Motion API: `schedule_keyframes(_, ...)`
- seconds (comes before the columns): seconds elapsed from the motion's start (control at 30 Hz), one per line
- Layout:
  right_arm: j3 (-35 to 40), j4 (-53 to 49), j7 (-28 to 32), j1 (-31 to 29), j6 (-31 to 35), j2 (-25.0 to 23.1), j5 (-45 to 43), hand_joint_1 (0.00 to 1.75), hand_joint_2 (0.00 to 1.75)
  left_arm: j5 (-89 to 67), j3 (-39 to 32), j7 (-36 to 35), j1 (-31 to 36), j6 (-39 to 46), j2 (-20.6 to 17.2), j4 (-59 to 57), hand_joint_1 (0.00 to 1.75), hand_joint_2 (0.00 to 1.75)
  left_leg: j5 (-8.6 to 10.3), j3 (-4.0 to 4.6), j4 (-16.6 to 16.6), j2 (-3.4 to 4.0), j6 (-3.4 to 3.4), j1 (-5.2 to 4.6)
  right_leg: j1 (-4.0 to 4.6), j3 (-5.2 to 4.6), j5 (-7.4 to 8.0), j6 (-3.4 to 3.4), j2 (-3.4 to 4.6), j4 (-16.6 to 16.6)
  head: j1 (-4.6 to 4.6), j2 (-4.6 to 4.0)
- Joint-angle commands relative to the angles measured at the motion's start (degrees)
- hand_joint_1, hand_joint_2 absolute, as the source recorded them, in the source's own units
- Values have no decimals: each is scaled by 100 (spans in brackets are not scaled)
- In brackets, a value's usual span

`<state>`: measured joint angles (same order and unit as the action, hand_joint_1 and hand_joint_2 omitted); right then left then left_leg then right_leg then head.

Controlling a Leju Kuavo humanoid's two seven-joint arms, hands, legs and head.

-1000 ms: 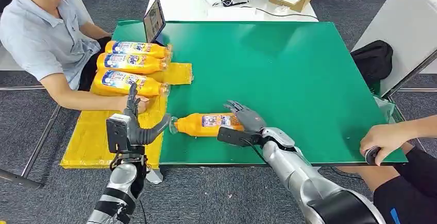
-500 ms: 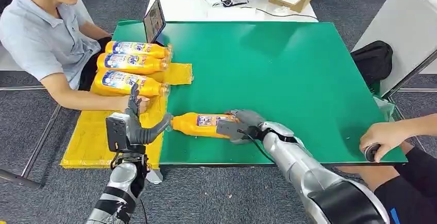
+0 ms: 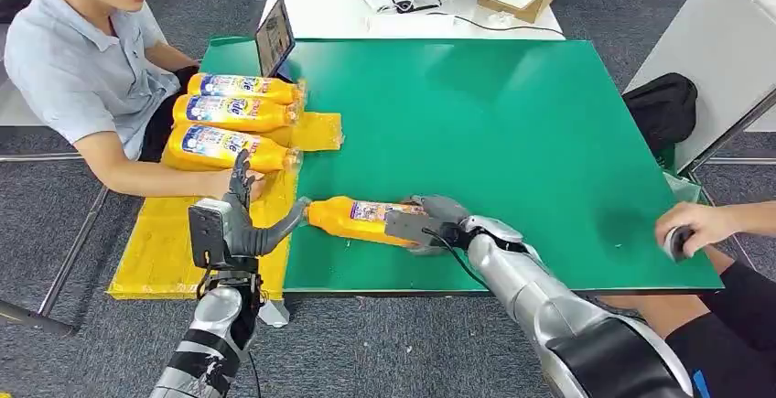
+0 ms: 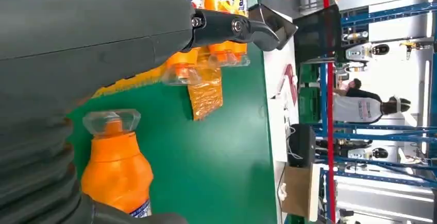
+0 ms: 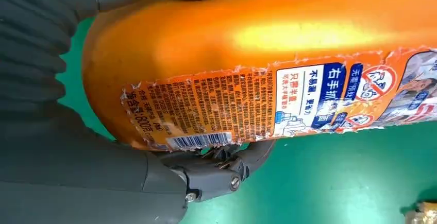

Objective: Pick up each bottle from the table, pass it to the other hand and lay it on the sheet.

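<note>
An orange bottle (image 3: 352,219) lies across the green table (image 3: 512,123) near its front edge, cap pointing left. My right hand (image 3: 423,225) grips its base end; the fingers (image 5: 216,175) wrap the labelled body (image 5: 257,54). My left hand (image 3: 240,225) is held up at the table's left edge, fingers apart and holding nothing, its thumb close to the cap (image 4: 111,121). Three more orange bottles (image 3: 229,112) lie side by side on the yellow sheet (image 3: 169,247) at the left.
A person sits at the left with a forearm (image 3: 165,178) resting on the sheet just behind my left hand. Another person's hand (image 3: 686,231) is at the table's front right corner. A tablet (image 3: 274,36) stands at the back left, and a black bag (image 3: 661,105) sits off the right edge.
My right hand has closed around the bottle's base and pushed the bottle a little left, its cap now nearer my left thumb. The person's hand at the right has drawn back slightly.
</note>
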<state>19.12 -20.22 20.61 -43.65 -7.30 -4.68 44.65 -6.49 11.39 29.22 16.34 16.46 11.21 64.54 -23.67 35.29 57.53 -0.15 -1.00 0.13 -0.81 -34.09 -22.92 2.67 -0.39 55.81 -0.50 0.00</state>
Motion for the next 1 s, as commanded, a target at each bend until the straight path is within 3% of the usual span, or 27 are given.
schedule_keyframes(0.03,134,378,10,59,1,63,-1,175,175,16,37,-6,251,-26,-104,-380,0,175,-2,-13,-5,-9,5,4,5,16,-5,-8,-8,-6,2,0)
schedule_keyframes(0.17,64,301,240,119,214,68,-99,175,175,23,33,-3,235,-42,-105,-346,0,175,-7,-29,-8,-11,8,6,7,31,-10,-15,-9,-7,0,0)
schedule_keyframes(0.27,-313,61,786,332,818,40,-505,175,175,171,-103,121,93,-7,-62,-66,0,175,-5,-21,-6,-12,6,6,6,25,-8,-11,-10,-7,0,0)
schedule_keyframes(0.43,-1318,-1184,1688,1192,1564,-131,-1701,175,175,770,-410,356,-514,-136,28,870,0,175,-8,-12,-5,3,5,6,6,15,-6,-8,4,-7,2,0)
schedule_keyframes(0.7,-1763,-4438,1876,3008,2151,-587,-2928,175,175,1719,-685,684,-1170,-309,184,1966,0,175,-18,12,0,-4,7,6,7,-7,-15,-11,-2,2,0,0)
schedule_keyframes(1.0,-1461,-5079,1939,3341,2745,-593,-3151,175,175,1906,-617,783,-1257,-667,174,2245,0,175,-16,21,0,-2,7,1,1,-20,-14,-11,0,4,0,0)
